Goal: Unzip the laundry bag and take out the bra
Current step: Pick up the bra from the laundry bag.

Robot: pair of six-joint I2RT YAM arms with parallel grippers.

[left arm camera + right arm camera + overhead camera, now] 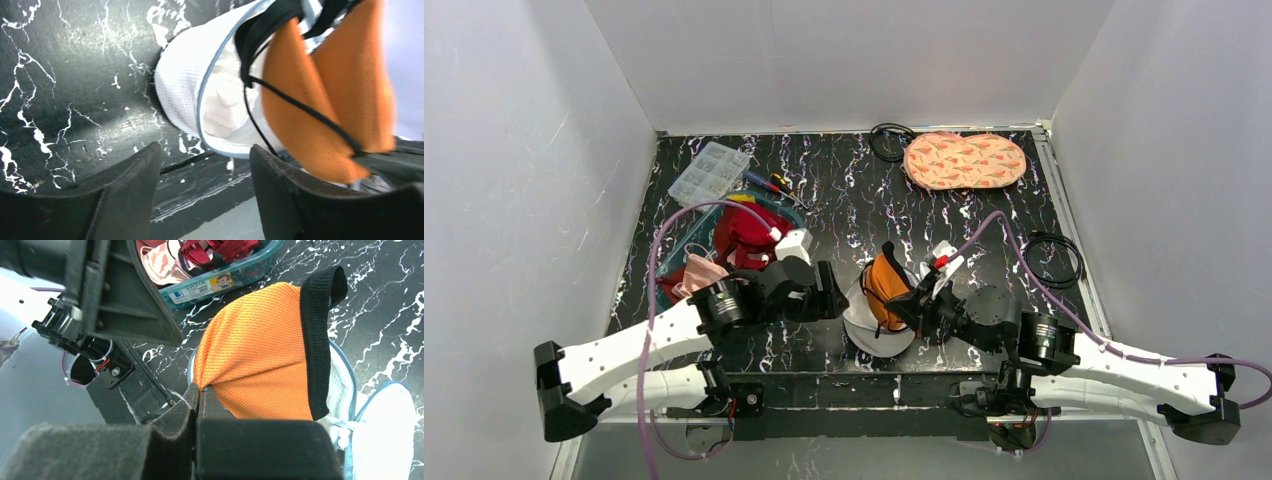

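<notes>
Top view: I see white mesh drum-shaped laundry bag (876, 330) on black marbled counter (844, 180), near front edge, between both arms. Orange black-trimmed bra (886, 285) sticks up out of it.
Left wrist: left hand (206, 149) spread apart, empty, just beside bag.
Right wrist: right hand (198, 395) pinched on bra fabric.

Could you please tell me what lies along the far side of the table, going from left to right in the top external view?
clear compartment box → screwdriver → coiled black cable → peach patterned oval pad
</notes>
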